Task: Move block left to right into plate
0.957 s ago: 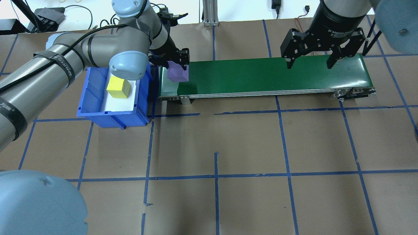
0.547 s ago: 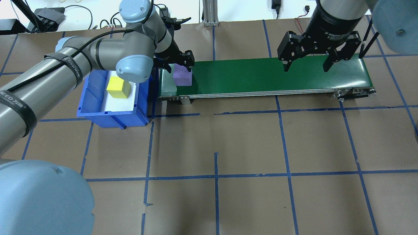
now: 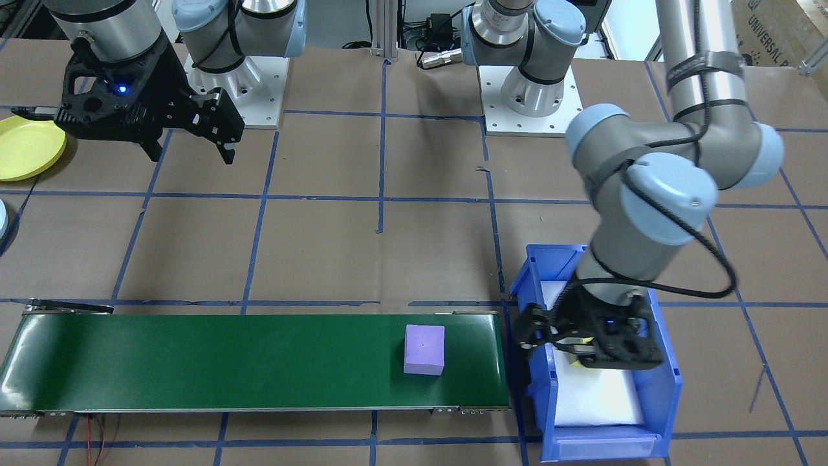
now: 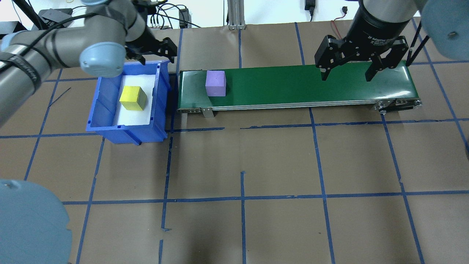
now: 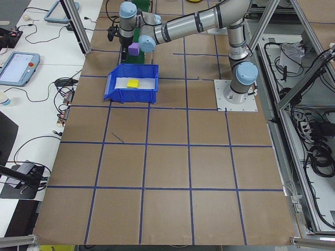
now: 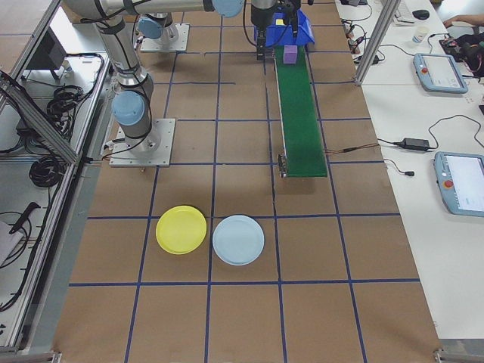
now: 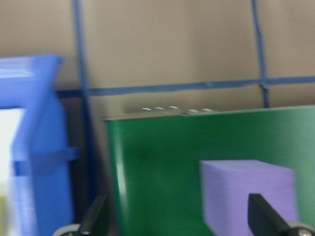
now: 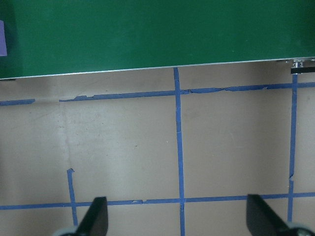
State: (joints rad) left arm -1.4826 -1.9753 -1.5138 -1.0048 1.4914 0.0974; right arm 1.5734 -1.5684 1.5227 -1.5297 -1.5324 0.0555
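Brown paper table [image 4: 242, 227] gridded in blue tape fills the overhead frame, with white benches and cables along the top edge. Biggest thing on it is the green conveyor belt [image 4: 311, 86], stretched across the upper middle. Upper left, the blue bin [image 4: 102, 110] sits just beside the belt's end, touching or nearly so, a yellow block [image 4: 133, 98] resting on its white liner.

The purple block [image 4: 215, 83] is on the belt near the left-hand end, standing free, nothing gripping it. That's the first leg done, I'd say: the block is out of my left pincer and on the belt. Left to do: it has to reach the far end, get picked up, and go into a plate.

My left gripper [image 4: 155, 49] hangs over the back corner of the bin at upper left, fingers spread, empty. My right gripper [image 4: 347, 71] hovers over the bare table in front of the belt, at upper right, jaws wide apart, nothing between them, well apart from the block.

In the right-side view, a yellow plate [image 6: 181, 229] and a pale blue plate [image 6: 238, 240] lie side by side on the table in the lower middle of that frame, beyond the belt's end. Which one is meant, I can't tell. Nothing lies on the belt between block and right gripper.
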